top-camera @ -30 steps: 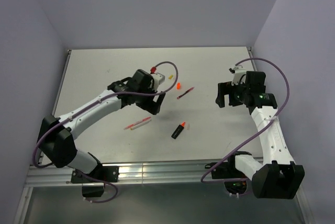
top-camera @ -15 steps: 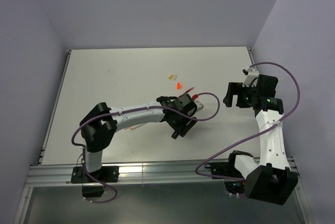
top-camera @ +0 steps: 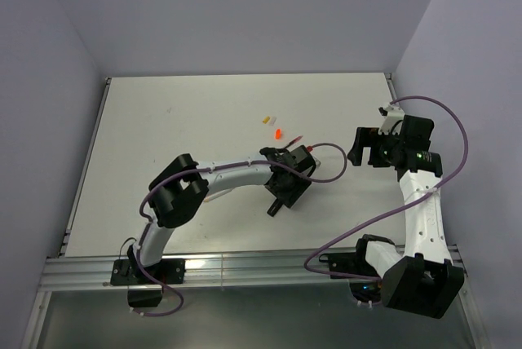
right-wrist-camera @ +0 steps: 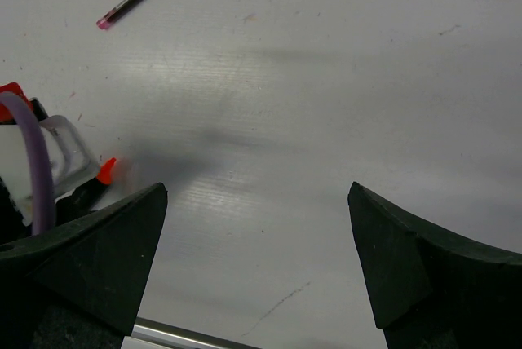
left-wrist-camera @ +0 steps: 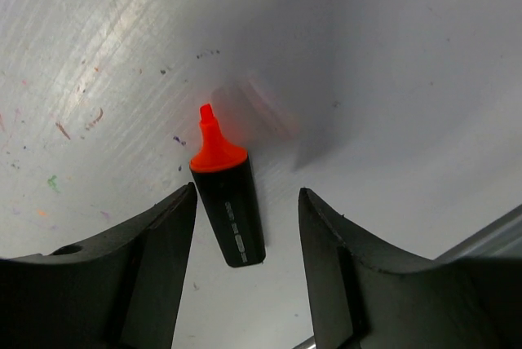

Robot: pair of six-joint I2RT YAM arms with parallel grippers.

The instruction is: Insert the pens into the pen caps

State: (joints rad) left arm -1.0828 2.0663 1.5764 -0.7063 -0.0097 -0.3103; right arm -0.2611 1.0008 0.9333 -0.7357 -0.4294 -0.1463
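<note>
White tabletop (left-wrist-camera: 391, 55) holds black marker (left-wrist-camera: 231, 214) between left hand's (left-wrist-camera: 246, 194) parted fingers (left-wrist-camera: 155, 259), apparently untouched.

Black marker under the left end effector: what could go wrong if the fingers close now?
The black marker lies slanted in the gap of the open left end effector, off centre, so closing may spin it or push it away. Its bare orange tip is close to the table and might smear ink if dragged.
</note>
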